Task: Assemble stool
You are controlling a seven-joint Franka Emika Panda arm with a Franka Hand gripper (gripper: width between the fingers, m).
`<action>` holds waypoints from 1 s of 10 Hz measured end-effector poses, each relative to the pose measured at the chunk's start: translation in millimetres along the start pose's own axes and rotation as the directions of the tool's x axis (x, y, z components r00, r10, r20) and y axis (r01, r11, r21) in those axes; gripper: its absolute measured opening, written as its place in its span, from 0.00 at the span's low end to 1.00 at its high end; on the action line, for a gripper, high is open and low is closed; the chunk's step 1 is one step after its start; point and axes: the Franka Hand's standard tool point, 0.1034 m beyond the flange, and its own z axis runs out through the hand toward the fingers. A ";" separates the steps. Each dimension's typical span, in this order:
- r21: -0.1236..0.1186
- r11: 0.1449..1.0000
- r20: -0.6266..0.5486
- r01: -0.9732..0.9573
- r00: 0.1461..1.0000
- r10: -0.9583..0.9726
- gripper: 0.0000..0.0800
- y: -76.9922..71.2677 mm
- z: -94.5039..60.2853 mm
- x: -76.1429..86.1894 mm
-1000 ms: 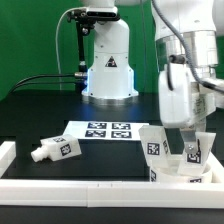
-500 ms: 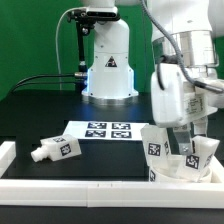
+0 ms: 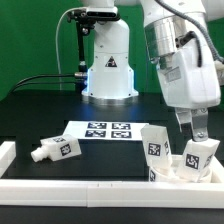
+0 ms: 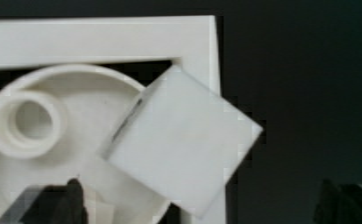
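The round white seat (image 3: 180, 172) lies in the front corner at the exterior view's right, against the rails. Two stubby tagged legs stand on it: one (image 3: 155, 143) on the side toward the exterior view's left, one (image 3: 198, 153) on the side toward its right, slightly tilted. A third leg (image 3: 56, 150) lies loose on the table at the exterior view's left. My gripper (image 3: 191, 126) hangs just above the right-hand leg, open and empty. In the wrist view, the gripper (image 4: 196, 205) has dark fingertips (image 4: 53, 203) wide apart, with the leg (image 4: 187, 140) and the seat (image 4: 36, 115) below.
The marker board (image 3: 105, 130) lies mid-table in front of the robot base (image 3: 108, 70). White frame rails run along the front (image 3: 90, 185) and the left edge (image 3: 8, 152); a rail also shows in the wrist view (image 4: 107, 40).
The gripper was low around the right-hand leg on the seat; it has let go and risen clear. The leg stays standing on the seat.
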 end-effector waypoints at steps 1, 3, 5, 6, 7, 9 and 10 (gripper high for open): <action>0.000 0.999 -0.002 0.054 0.999 -0.054 0.81 0.1 0.2 0.9; -0.003 0.986 -0.005 0.169 0.986 -0.169 0.81 0.2 0.5 2.0; -0.082 0.897 -0.007 0.435 0.899 -0.437 0.81 -1.1 0.1 -15.9; -0.098 0.805 0.004 0.584 0.810 -0.587 0.81 -5.9 -1.8 -22.5; -0.115 0.691 0.026 0.714 0.697 -0.716 0.81 -7.1 -2.8 -26.3; -0.115 0.539 0.035 0.834 0.546 -0.837 0.81 -4.8 -1.6 -24.6; -0.117 0.485 0.041 0.867 0.492 -0.870 0.81 -5.2 -1.7 -23.4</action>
